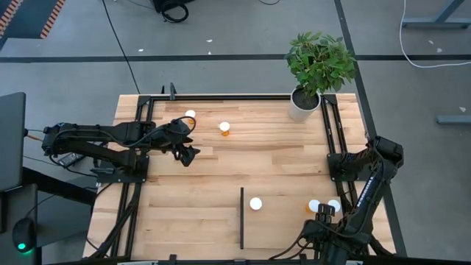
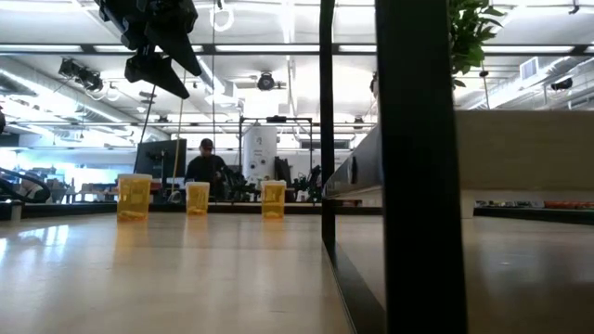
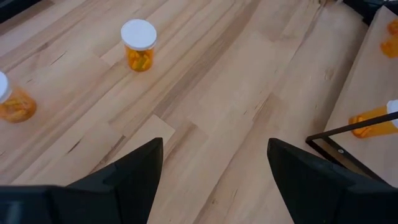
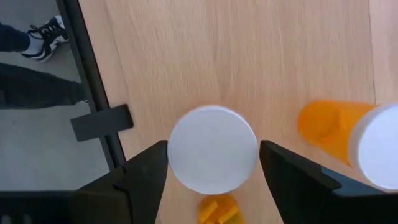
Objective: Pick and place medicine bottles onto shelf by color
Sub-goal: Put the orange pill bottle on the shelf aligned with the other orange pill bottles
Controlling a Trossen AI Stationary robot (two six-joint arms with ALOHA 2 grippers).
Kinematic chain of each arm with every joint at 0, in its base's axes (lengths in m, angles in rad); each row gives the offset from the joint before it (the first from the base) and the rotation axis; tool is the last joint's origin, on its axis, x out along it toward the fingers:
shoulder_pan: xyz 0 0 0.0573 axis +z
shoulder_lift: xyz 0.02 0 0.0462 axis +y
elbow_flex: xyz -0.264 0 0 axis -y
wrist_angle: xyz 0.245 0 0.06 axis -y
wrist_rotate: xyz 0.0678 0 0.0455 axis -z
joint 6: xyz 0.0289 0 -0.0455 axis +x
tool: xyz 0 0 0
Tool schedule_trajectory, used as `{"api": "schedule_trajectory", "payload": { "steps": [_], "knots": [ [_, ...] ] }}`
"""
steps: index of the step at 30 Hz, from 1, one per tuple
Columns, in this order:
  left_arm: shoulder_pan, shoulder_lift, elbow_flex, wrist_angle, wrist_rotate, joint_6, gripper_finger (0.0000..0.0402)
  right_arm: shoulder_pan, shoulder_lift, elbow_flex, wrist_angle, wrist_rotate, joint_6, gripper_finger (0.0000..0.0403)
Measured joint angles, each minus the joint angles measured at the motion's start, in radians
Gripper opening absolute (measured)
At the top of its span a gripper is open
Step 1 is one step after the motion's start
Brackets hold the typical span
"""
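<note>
At least three bottles sit at the near right end of the shelf (image 1: pixel 283 221), and my right gripper (image 4: pixel 212 163) hangs directly over one of them. In the right wrist view its white cap (image 4: pixel 212 157) fills the gap between my fingers (image 4: pixel 144 176), with a sliver of clearance on each side: jaws parted around it, no contact that I can see, nothing held. A neighbouring orange bottle (image 4: pixel 348 140) stands just beside it.

Risk 1: with the margin this thin, any sideways drift as I lift away could catch the cap and tip the bottle. If it goes over, it could strike the neighbour or roll off the near edge of the shelf.

Risk 2: the two are close enough that an outer finger could brush the neighbour on the way up.

One more white-capped bottle (image 1: pixel 255 203) stands on the shelf, near the black strip (image 1: pixel 241 218).

My left gripper (image 1: pixel 185 155) hangs above the far left of the table (image 1: pixel 221 165), jaws wide and empty. Beyond it stand two more orange bottles (image 3: pixel 138 45), apart from each other.

Risk 3: approaching one at an angle could push it over before the fingers straddle it. Upright, these look top-heavy and easy to topple.

Risk 4: several caps look alike from above, so a colour mix-up at placement is possible; I should check the body colour first.
</note>
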Motion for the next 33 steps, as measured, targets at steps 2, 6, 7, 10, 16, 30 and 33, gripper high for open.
{"api": "schedule_trajectory", "payload": {
  "steps": [2,6,7,10,16,30,33],
  "knots": [
    [0.000,0.000,0.000,0.000,0.000,0.000,0.0293,0.000,0.000,0.000,-0.008,-0.007,0.000,0.0260],
    [0.000,0.000,0.000,0.000,0.000,0.003,0.0293,0.000,0.000,0.000,-0.043,-0.036,0.013,0.0260],
    [0.000,0.000,0.000,0.000,0.000,0.005,0.0293,0.000,0.000,0.000,-0.047,-0.040,0.017,0.0260],
    [0.000,0.000,0.000,0.000,0.000,0.008,0.0293,0.000,0.000,0.000,-0.045,-0.042,0.024,0.0260],
    [0.000,0.000,0.000,0.000,0.000,0.008,0.0293,-0.016,0.000,0.011,-0.042,-0.080,0.026,0.0260],
    [0.000,0.000,0.000,0.000,0.000,0.033,0.0293,-0.031,-0.188,0.042,-0.111,0.017,0.065,0.0266],
    [0.000,0.000,0.000,0.000,0.000,0.026,0.0293,-0.073,-0.241,0.042,-0.115,0.084,0.013,0.0268]
  ]
}}
